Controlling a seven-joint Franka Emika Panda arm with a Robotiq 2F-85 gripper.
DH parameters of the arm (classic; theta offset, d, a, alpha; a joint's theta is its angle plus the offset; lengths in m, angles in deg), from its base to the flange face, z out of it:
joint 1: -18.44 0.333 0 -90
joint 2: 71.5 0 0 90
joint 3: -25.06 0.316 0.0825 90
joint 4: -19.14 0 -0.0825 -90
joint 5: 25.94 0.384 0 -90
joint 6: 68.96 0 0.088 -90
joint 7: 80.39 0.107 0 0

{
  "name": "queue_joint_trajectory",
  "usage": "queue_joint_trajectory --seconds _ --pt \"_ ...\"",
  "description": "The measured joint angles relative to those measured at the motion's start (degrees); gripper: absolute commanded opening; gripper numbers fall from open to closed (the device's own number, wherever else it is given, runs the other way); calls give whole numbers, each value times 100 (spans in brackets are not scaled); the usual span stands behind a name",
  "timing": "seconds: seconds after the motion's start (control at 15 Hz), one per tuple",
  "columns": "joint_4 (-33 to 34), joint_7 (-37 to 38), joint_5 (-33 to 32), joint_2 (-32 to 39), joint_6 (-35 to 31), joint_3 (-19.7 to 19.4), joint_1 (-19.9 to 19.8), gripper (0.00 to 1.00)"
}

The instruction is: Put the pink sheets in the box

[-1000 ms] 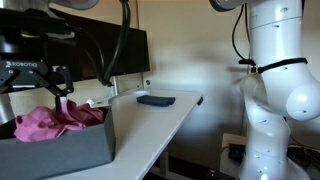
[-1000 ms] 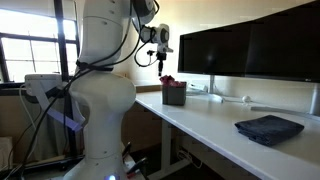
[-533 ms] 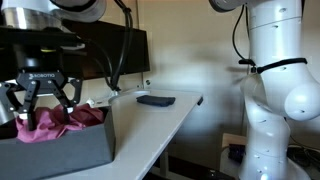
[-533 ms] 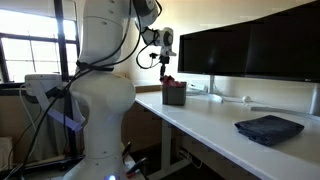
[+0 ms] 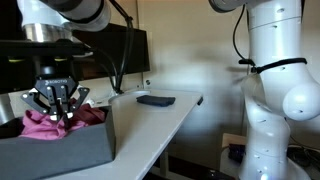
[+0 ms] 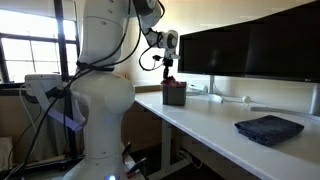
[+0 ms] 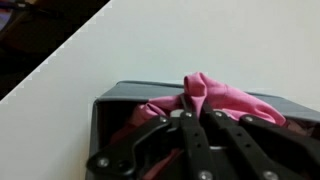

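The pink sheets (image 5: 38, 126) lie crumpled inside the grey box (image 5: 62, 152) on the white desk. My gripper (image 5: 58, 113) is lowered into the box with its fingers drawn together on the fabric. In the wrist view a fold of the pink sheets (image 7: 213, 93) stands up from between the closed tips of the gripper (image 7: 190, 112), inside the box (image 7: 128, 92). From far off in an exterior view, the gripper (image 6: 168, 77) hangs over the box (image 6: 174, 96), where a bit of the pink sheets (image 6: 170, 82) shows above the rim.
A dark blue folded cloth (image 5: 155, 99) (image 6: 268, 128) lies further along the desk (image 6: 215, 125). Black monitors (image 6: 250, 48) stand behind the box along the back. The robot's white base (image 5: 276, 95) stands beside the desk's edge.
The gripper has come down into the box and its fingers have gone from wide open to shut, pinching the pink sheets.
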Motion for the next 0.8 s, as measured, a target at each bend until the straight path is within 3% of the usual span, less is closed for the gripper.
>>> queue_joint_trajectory --seconds 0.8 --pt "-151 1 420 -66 -136 -234 -289 1"
